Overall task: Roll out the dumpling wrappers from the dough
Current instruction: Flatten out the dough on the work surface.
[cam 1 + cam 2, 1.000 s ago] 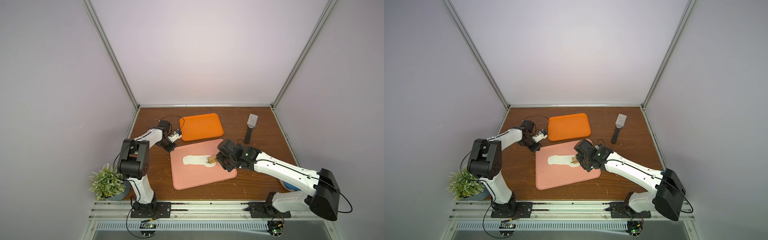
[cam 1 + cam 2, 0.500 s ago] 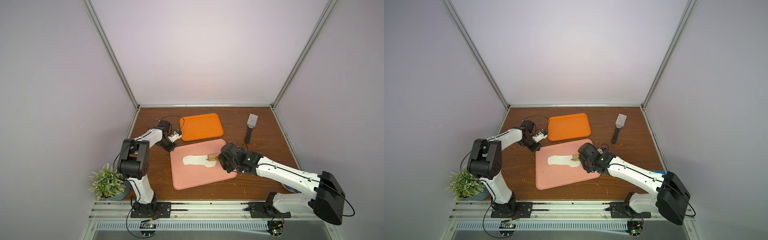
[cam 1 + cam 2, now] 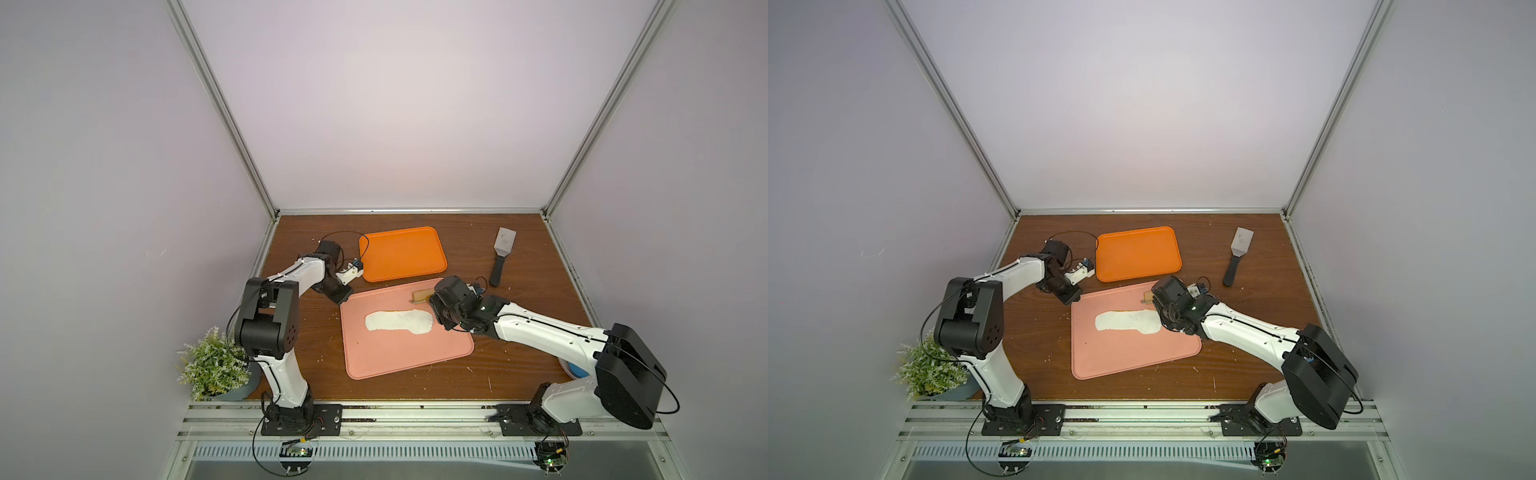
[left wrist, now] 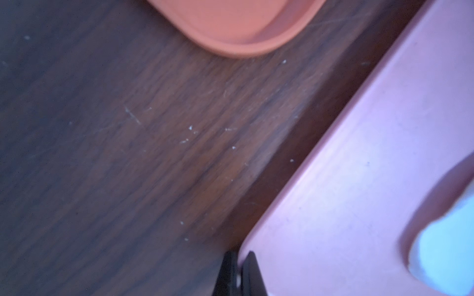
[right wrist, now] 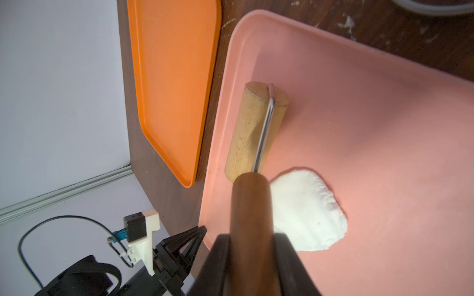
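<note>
A long, uneven white dough sheet (image 3: 399, 322) (image 3: 1127, 321) lies across the pink tray (image 3: 395, 357). No round dumpling wrappers are in view. My right gripper (image 5: 252, 237) is shut on the dark handle of a wooden roller (image 5: 252, 133). The pale drum of the roller (image 3: 420, 296) rests on the tray just behind the dough's right part (image 5: 307, 210), apart from it. My left gripper (image 4: 237, 256) (image 3: 341, 296) is shut on the rim at the pink tray's far left corner (image 4: 359, 153).
An orange tray (image 3: 402, 253) lies behind the pink one with a narrow strip of table between them. A spatula (image 3: 500, 257) lies at the back right. A potted plant (image 3: 216, 365) stands at the front left. White crumbs dot the wood.
My right gripper has carried the roller off the dough's right end toward the far edge of the pink tray. The left arm has not moved.
</note>
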Robot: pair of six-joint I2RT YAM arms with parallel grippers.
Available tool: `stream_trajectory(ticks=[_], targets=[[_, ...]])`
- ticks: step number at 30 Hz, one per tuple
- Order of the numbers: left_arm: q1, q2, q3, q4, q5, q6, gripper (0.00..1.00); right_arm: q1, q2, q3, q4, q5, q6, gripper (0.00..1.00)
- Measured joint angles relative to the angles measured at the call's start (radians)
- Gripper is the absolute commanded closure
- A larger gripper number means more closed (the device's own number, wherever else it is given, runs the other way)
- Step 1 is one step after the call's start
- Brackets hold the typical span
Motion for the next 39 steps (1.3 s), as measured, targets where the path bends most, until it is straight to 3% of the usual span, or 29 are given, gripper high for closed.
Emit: stream_trajectory(ticks=[13, 26, 39], targets=[[0.000, 0.000, 0.000, 0.000, 0.000, 0.000, 1.00, 0.032, -0.103, 0.069, -0.209, -0.069, -0.113, 1.00], [0.000, 0.000, 0.000, 0.000, 0.000, 0.000, 1.00, 0.098, -0.052, 0.116, -0.200, -0.114, -0.155, 1.00], [0.000, 0.000, 0.000, 0.000, 0.000, 0.000, 1.00, 0.103, -0.059, 0.004, -0.079, -0.111, 0.036, 1.00]])
